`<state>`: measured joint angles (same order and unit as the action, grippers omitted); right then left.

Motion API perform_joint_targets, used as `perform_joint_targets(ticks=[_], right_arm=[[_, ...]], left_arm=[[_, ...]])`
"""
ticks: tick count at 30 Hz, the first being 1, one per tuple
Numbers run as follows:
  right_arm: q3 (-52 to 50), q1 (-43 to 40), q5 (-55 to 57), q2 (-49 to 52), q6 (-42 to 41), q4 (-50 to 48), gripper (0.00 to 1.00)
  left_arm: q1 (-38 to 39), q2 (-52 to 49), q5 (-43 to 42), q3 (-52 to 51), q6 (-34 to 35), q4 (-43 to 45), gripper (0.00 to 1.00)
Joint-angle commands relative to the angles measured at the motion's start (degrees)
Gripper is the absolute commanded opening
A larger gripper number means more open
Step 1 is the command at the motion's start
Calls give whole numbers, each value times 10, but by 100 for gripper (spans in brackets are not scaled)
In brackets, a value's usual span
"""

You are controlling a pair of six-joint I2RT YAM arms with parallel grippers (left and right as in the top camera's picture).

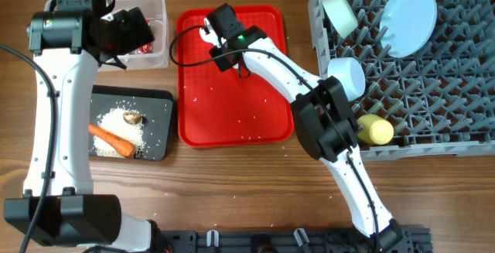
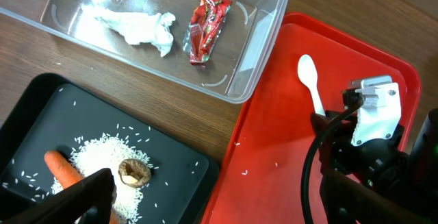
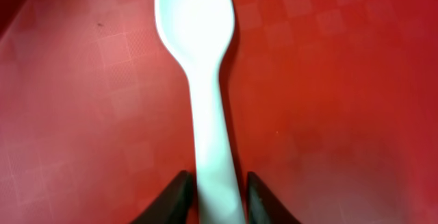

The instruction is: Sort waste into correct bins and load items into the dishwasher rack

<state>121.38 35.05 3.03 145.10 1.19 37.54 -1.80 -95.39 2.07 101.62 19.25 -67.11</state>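
Observation:
A white plastic spoon [image 3: 198, 32] lies on the flat red tray [image 1: 232, 106]; it also shows in the left wrist view [image 2: 311, 80]. My right gripper [image 3: 217, 196] is down on the tray [image 1: 210, 30], its fingers closing on the spoon's handle. My left gripper [image 1: 131, 30] hangs open and empty over the clear tub [image 1: 158, 5]. The tub holds a red foil wrapper [image 2: 209, 25] and a white tissue wad [image 2: 140, 27]. The black tray [image 1: 155, 98] holds rice [image 2: 102, 152], a carrot [image 2: 61, 172] and a brown lump [image 2: 134, 172].
The grey rack [image 1: 433, 114] at the right holds the pale blue plate [image 1: 408, 19], two bowls [image 1: 339, 13] [image 1: 348, 75] and the yellow cup [image 1: 375, 131]. Stray rice grains dot the red tray and the wood beside it.

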Motion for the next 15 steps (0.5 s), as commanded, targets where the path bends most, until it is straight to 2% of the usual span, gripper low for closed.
perform_joint_targets(ticks=[1,6,10,15], right_arm=[[-3,-2,14,38,3,24,20],[-3,-2,-8,38,3,80,4],[-3,-2,-59,35,1,165,4],[1,-9,-73,-21,-14,197,4]], left_arm=[[-2,-2,4,-2,6,-2,96],[-2,-2,4,-2,6,-5,96],[-2,-2,4,-2,6,-7,97],[-2,-2,4,-2,6,-6,100]])
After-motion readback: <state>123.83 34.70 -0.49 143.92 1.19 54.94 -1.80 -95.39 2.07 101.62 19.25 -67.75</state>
